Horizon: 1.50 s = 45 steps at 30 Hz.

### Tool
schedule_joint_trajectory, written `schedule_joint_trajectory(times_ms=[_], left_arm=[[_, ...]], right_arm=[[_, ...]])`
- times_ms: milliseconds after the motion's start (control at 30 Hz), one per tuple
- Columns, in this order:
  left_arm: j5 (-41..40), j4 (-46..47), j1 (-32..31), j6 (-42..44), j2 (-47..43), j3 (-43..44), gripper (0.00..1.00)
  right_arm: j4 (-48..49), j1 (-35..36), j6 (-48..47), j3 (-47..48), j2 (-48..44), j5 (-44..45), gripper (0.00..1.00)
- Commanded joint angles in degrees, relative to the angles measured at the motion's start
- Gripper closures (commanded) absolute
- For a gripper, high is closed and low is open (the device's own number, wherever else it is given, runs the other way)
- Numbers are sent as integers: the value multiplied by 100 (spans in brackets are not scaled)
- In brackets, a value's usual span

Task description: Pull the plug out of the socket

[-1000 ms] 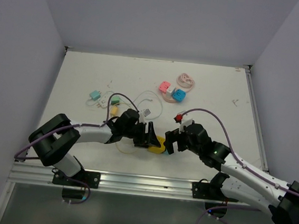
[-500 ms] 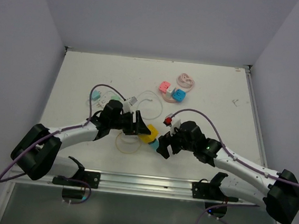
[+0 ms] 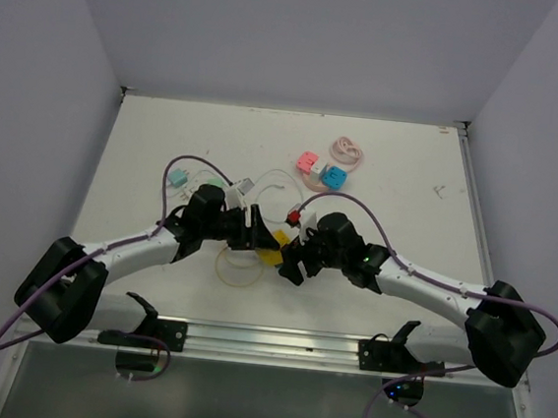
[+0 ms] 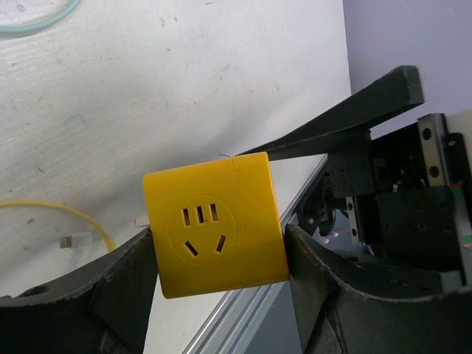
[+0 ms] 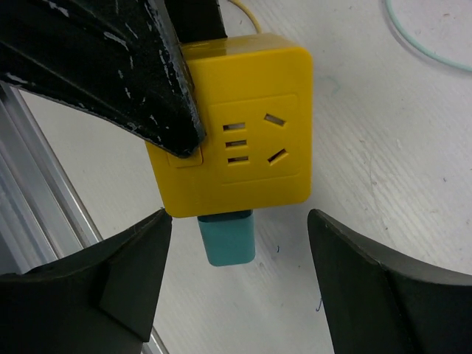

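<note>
A yellow cube socket [image 4: 217,232] is clamped on two sides by my left gripper [image 4: 220,251], a little above the table. In the top view the socket [image 3: 272,245] sits at the tip of the left gripper [image 3: 261,237], near the table's front middle. A teal plug [image 5: 228,236] sticks out of one face of the socket [image 5: 236,155]. My right gripper [image 5: 240,258] is open, one finger on each side of the plug with a gap on both sides. From above, the right gripper [image 3: 291,258] covers the plug.
Pink and blue sockets with a coiled pink cable [image 3: 322,172] lie at the back. Teal and green plugs [image 3: 178,178] lie at the left. A yellow cable loop [image 3: 237,264] is under the arms. An aluminium rail [image 3: 266,341] runs along the front edge.
The left gripper carried the socket up and back left. The right gripper followed, came round the teal plug, and its jaws have narrowed.
</note>
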Motion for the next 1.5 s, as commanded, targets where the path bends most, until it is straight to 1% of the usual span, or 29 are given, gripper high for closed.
schedule_joint_trajectory(times_ms=[0, 33, 133, 167, 233, 267, 367, 433, 467, 567, 667, 867, 967, 1067, 1167, 1200, 1233, 1267, 1300, 1367, 1400, 1467], left_arm=[[150, 331, 92, -92, -278, 240, 100], [168, 410, 101, -110, -278, 222, 100], [203, 524, 153, -171, -269, 222, 100], [212, 533, 197, -189, -287, 222, 100], [220, 542, 259, -171, -278, 222, 100], [212, 516, 355, -154, -278, 222, 100], [229, 472, 644, -57, -287, 222, 100], [220, 428, 829, 13, -278, 240, 100], [212, 428, 1048, 22, -278, 249, 100], [133, 428, 1417, 75, -269, 301, 100], [98, 332, 1751, 206, -182, 512, 100], [88, 86, 2367, 409, -59, 1206, 100], [229, -125, 2578, 470, -84, 1628, 100], [220, -468, 2623, 690, -251, 1953, 100], [220, -872, 2623, 988, -531, 1928, 100], [220, -951, 2614, 1154, -611, 1893, 100], [220, -1291, 2623, 1234, -708, 1840, 100], [220, -1408, 2623, 1313, -883, 1726, 100], [220, -1513, 2623, 1453, -980, 1664, 100], [238, -1812, 2623, 1577, -1295, 1454, 100], [221, -1909, 2623, 1691, -1411, 1374, 100], [168, -2173, 2623, 1780, -1718, 1173, 100]], right_arm=[[609, -4, -136, 188, 201, -369, 26], [654, -13, -119, 188, 245, -423, 28], [786, -4, -92, 153, 377, -537, 43], [812, -4, -92, 109, 343, -564, 55], [821, -4, -101, 56, 290, -529, 68], [795, -4, -136, 12, 229, -503, 82], [585, -13, -241, -67, 141, -441, 100], [409, -4, -277, -102, 44, -388, 100], [356, -4, -268, -146, 17, -371, 100], [120, -4, -259, -208, -141, -371, 100], [-206, -4, -242, -208, -246, -344, 100], [-427, -4, 13, -252, -387, -432, 100], [-488, -4, 66, -243, -545, -222, 100], [-392, 5, 284, -199, -563, 23, 100], [-129, -30, 566, 54, -248, 288, 100], [-119, -22, 593, 169, 93, 280, 100], [-110, -22, 602, 309, 288, 280, 100], [-110, -22, 654, 598, 464, 280, 100], [-32, -30, 681, 722, 840, 306, 100], [257, -48, 812, 1038, 1175, 332, 100], [250, -74, 857, 1145, 1325, 324, 100], [530, -118, 979, 1531, 1861, 306, 100]])
